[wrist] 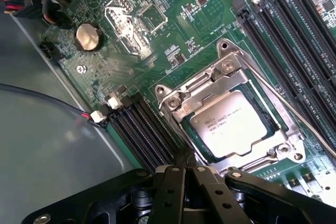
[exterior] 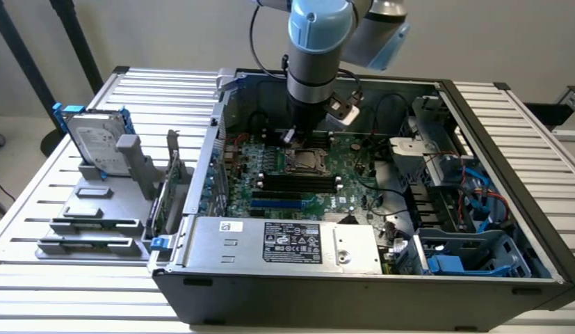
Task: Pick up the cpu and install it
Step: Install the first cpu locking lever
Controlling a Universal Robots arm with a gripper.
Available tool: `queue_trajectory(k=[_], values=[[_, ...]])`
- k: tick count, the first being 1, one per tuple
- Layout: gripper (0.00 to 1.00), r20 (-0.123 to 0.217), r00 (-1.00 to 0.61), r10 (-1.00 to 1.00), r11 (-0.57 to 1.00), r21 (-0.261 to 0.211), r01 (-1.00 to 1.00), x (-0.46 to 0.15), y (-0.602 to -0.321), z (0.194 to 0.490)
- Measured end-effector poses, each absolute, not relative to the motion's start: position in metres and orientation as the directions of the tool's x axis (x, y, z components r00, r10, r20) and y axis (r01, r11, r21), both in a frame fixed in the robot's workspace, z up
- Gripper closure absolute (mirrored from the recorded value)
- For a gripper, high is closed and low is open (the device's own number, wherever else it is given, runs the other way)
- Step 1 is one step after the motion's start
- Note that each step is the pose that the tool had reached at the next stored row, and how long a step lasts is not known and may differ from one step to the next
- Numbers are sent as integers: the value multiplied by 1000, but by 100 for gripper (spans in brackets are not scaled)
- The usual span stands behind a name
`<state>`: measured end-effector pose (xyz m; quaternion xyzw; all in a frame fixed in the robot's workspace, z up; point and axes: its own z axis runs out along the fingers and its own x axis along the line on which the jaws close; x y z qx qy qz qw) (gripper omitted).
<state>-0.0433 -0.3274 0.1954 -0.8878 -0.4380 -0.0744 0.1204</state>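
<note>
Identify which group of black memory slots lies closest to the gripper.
The black memory slots between the white connector and the cpu socket; they end right at the shut gripper. The other group lies beyond the socket.

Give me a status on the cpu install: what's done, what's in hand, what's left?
Done, by the look of it: the cpu lies flat inside the socket frame on the motherboard, metal top up. In hand: nothing; the gripper sits just beside the socket with jaws shut and empty. Left: whether the chip is fully seated and the retention lever latched can't be confirmed from these views.
</note>
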Motion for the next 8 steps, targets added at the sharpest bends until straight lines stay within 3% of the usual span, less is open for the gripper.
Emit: queue_trajectory(k=[8], values=[[89, 236, 604, 761, -585, -151, 797, -31, -328, 195]])
